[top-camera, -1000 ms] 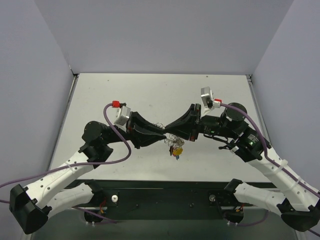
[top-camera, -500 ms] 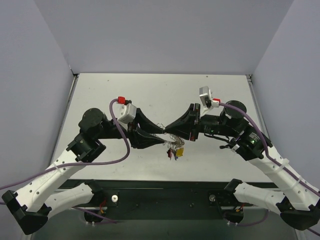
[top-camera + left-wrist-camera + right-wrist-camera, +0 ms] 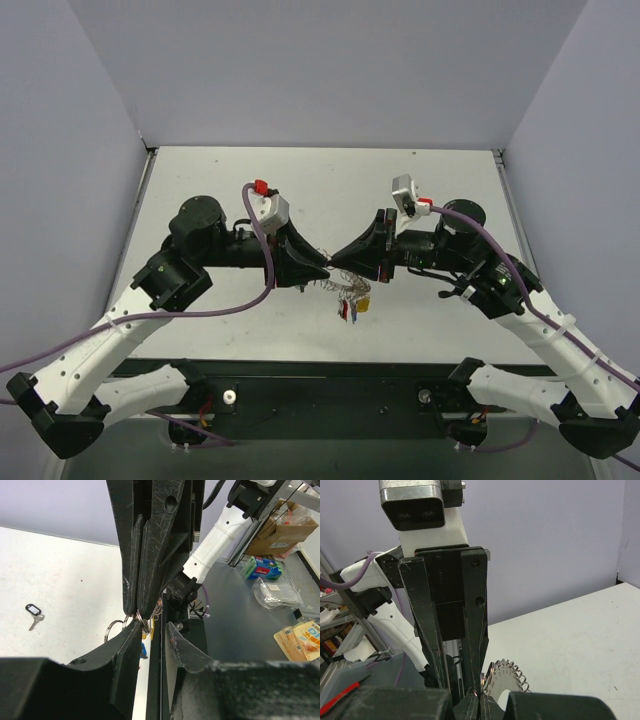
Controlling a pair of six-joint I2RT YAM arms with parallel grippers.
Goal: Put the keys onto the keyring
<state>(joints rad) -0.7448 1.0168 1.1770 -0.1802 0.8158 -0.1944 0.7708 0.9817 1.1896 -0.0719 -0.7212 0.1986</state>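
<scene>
Landmark: silvery coil-textured wire keyring [image 3: 335,285], mid-table.
- Left of keyring: black left gripper [image 3: 320,268], fingers parted, arm behind it. Approach blocked.
- Right of keyring: black right gripper [image 3: 338,263], pinched on keyring. Blocked.
- Gripper tips almost meet; no passage between.
- Near side of keyring: hanging cluster of colour-headed keys [image 3: 352,306], narrow strip, then black base rail [image 3: 330,385].
- Far side of keyring: wide bare white tabletop [image 3: 300,185] up to grey back wall [image 3: 320,70].
- Small black-headed key [image 3: 33,611] on tabletop, well apart from keyring.

From my end it's a white tabletop [image 3: 300,180] boxed in by plain pale lavender walls [image 3: 320,70], evenly lit. Past the near edge there's a grey surface [image 3: 240,625] with cardboard boxes [image 3: 280,530] and packets [image 3: 262,567].
</scene>
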